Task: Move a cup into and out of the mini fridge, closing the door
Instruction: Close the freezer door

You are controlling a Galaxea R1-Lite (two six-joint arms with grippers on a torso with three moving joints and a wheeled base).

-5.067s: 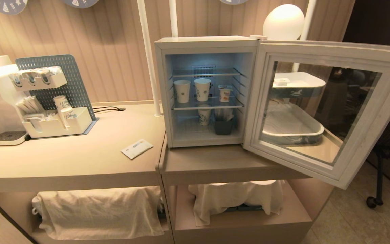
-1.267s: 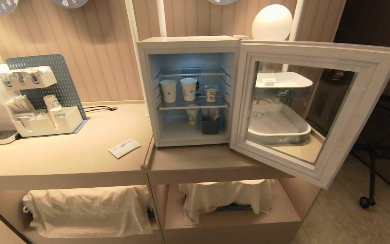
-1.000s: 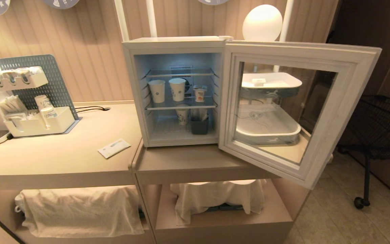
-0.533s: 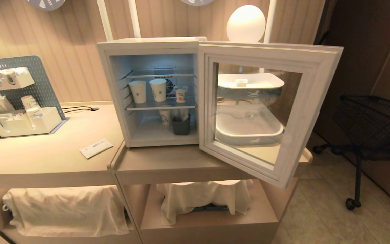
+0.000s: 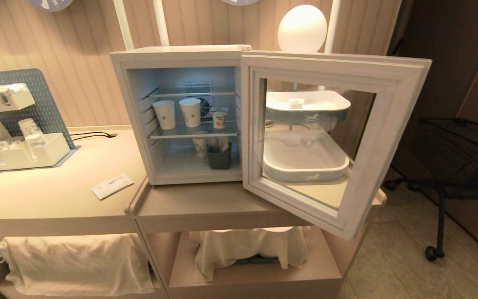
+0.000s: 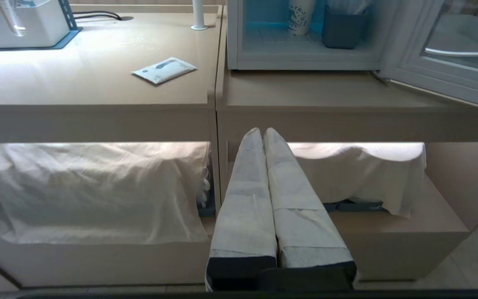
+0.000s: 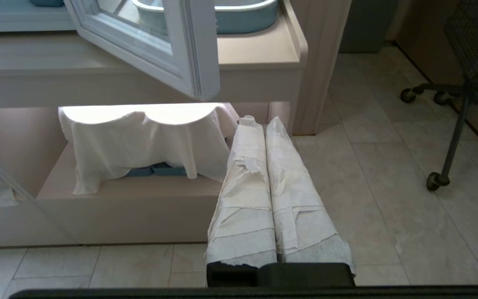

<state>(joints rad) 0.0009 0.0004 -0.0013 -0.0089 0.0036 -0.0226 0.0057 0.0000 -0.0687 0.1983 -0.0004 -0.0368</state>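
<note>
The mini fridge (image 5: 131, 108) is white, its interior lit pale blue. The cup (image 5: 219, 118) is white with an orange picture. The paper cups (image 5: 164, 114) are white. The counter (image 5: 48, 199) is beige.

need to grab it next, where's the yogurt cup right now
In the head view the yogurt cup stands on the fridge's middle wire shelf, at the right end, beside two taller paper cups.
</note>
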